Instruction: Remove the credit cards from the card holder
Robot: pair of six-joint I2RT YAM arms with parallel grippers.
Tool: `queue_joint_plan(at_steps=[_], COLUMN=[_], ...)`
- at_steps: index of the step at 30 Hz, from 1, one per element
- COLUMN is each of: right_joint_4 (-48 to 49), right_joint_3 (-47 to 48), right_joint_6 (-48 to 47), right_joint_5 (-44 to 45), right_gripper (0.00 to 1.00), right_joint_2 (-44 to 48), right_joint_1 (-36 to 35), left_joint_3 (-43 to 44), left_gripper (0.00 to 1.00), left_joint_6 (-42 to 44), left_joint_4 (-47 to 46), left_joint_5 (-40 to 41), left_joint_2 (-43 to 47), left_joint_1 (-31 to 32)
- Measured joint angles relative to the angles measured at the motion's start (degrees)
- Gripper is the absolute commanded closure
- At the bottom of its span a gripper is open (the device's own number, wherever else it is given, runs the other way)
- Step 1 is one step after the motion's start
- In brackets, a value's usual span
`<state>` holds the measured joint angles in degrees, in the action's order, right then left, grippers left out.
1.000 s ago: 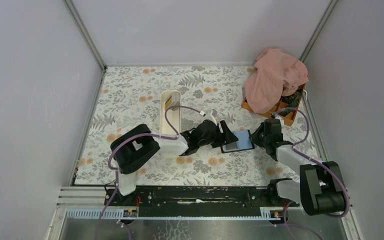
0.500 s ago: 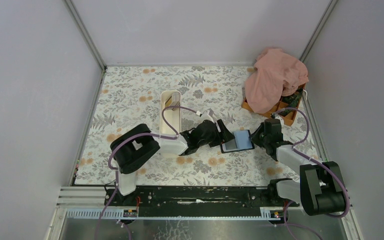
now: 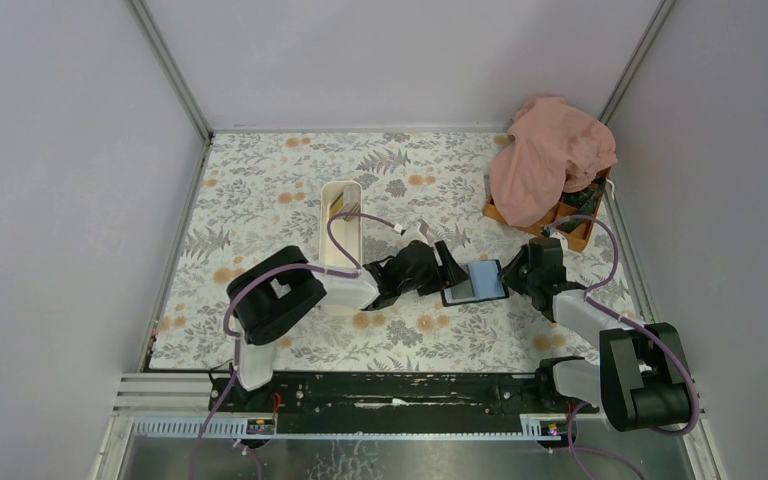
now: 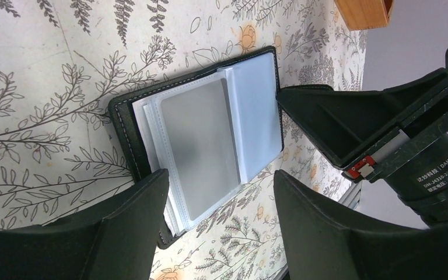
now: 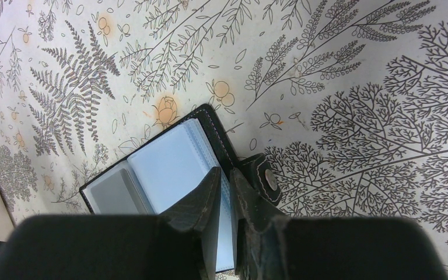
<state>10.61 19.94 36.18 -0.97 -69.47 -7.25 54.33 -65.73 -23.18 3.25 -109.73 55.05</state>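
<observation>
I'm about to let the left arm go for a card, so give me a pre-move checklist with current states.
1. Card holder lies open on the table: ok.
2. Right gripper pinching the holder's edge: ok.
3. Left gripper open, fingers straddling the holder: ok.
4. Grey card visible inside: ok.
5. Card edge exposed enough to grip: cannot tell.

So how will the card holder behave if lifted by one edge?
The card holder lies open with thin clear sleeves fanned out, so it would probably flop and sag. The sleeves look glossy, likely slippery to pinch. Flat and small, it should slide on the table rather than tip.
</observation>
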Motion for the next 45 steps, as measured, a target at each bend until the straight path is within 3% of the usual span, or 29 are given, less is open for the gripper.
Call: queue_joint_plan(at_steps=[32, 45], right_joint_4=[0.11, 0.35], right_joint_3=[-0.31, -0.52], right_joint_6=[-0.35, -0.83], right_joint_5=[0.02, 0.00], right_gripper=[0.79, 0.78], right_joint_2=[0.46, 0.72], right_joint_1=[0.00, 0.02], left_joint_3=[5.60, 5.92], left_gripper=[0.27, 0.20], left_joint_6=[2.01, 2.27], left_joint_4=[2.80, 1.77], left_joint_5=[-1.77, -2.97], left_joint_2=[-2.91, -3.30], left_joint_1=[-0.02, -0.09])
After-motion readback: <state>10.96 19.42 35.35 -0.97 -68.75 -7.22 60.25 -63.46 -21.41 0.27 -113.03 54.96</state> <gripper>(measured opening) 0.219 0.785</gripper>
